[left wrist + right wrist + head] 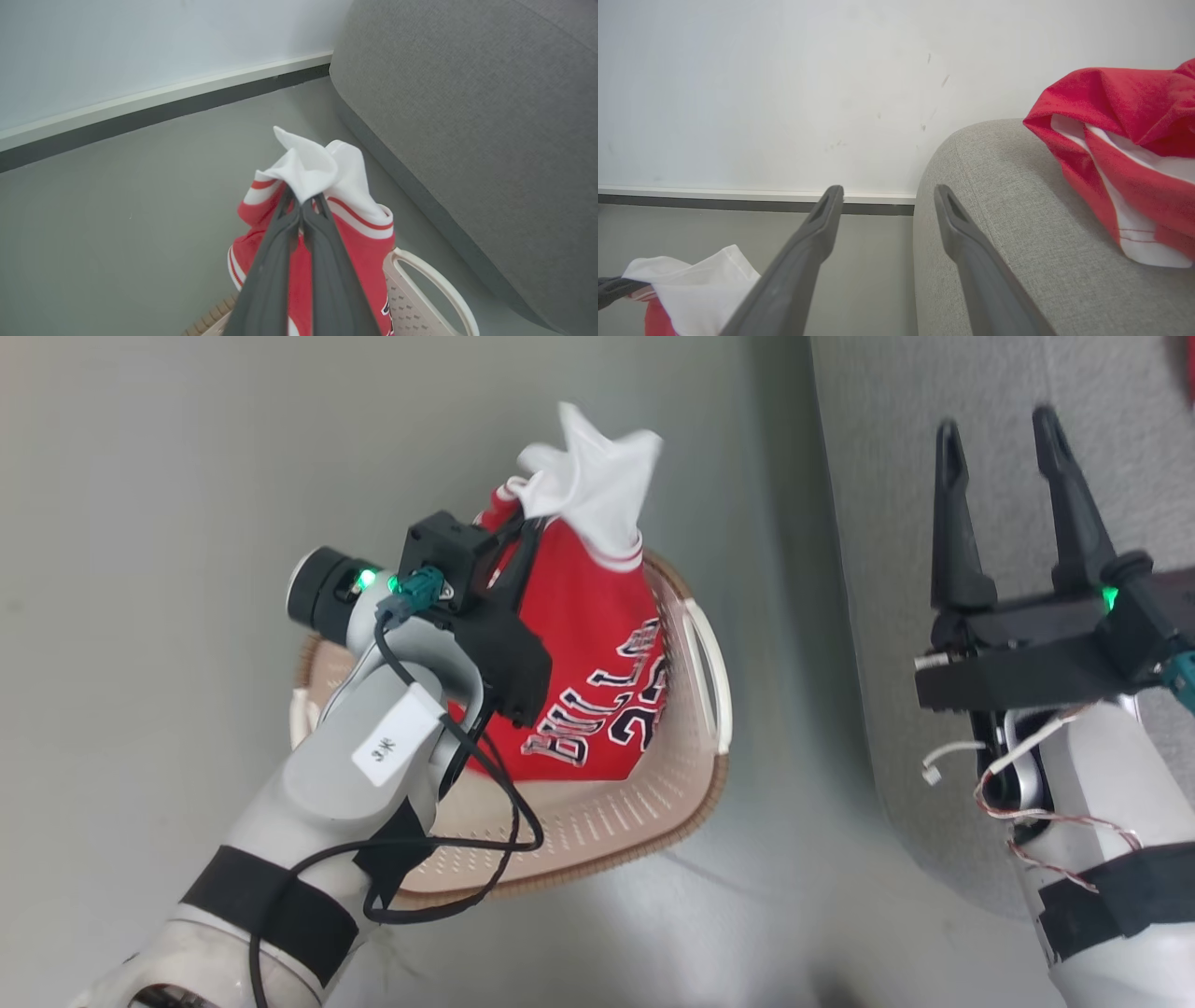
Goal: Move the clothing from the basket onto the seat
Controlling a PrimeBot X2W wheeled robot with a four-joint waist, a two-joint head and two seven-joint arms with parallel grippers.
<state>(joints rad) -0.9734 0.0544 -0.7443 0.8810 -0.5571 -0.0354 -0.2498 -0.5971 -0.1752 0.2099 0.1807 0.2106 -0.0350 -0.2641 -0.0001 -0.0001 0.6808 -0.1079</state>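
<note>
Clothing (pixel 597 681), a red piece with dark lettering, hangs over the basket (pixel 616 821). Its white inner fabric is pinched in the left end effector (pixel 301 205), whose fingers are closed tight on it. A second garment (pixel 1125 140), also red, lies on the seat (pixel 1008 210), right of the basket. The right end effector (pixel 999 429) hovers above the seat, fingers spread and empty.

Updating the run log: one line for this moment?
left gripper: shut on jersey over basket | right gripper: open, empty | second garment: on seat
</note>
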